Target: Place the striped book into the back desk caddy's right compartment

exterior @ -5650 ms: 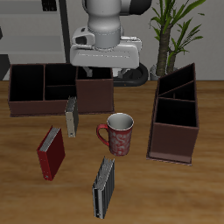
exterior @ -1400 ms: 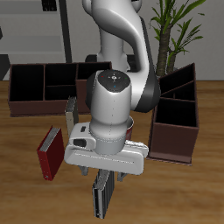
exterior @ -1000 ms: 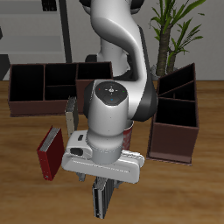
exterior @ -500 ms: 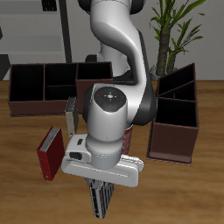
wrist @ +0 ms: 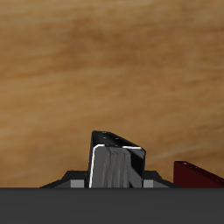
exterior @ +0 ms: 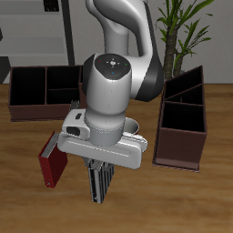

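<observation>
1. Since half a second ago, the gripper (exterior: 98, 169) has been raised and carried a little sideways, and the striped book (exterior: 98, 183) has come up with it — its lower end now appears clear of the table (exterior: 182, 205).
2. In the wrist view the book (wrist: 115, 161) is seen clamped between the fingers, which are closed onto its upper edge; the wood is well below it.
3. The book hangs upright under the hand near the table's front edge, beside the red book (exterior: 52, 160), which stands where it was.
4. The back caddy (exterior: 36, 91) lies far behind, partly hidden by the arm; its right compartment cannot be made out from here.
5. The lift is judged done, with the carry back still to come.
6. Risks: a thin book held only by its top may swing or slip during a fast move — and its lower edge could catch the caddy's front wall if it is not raised enough.
</observation>
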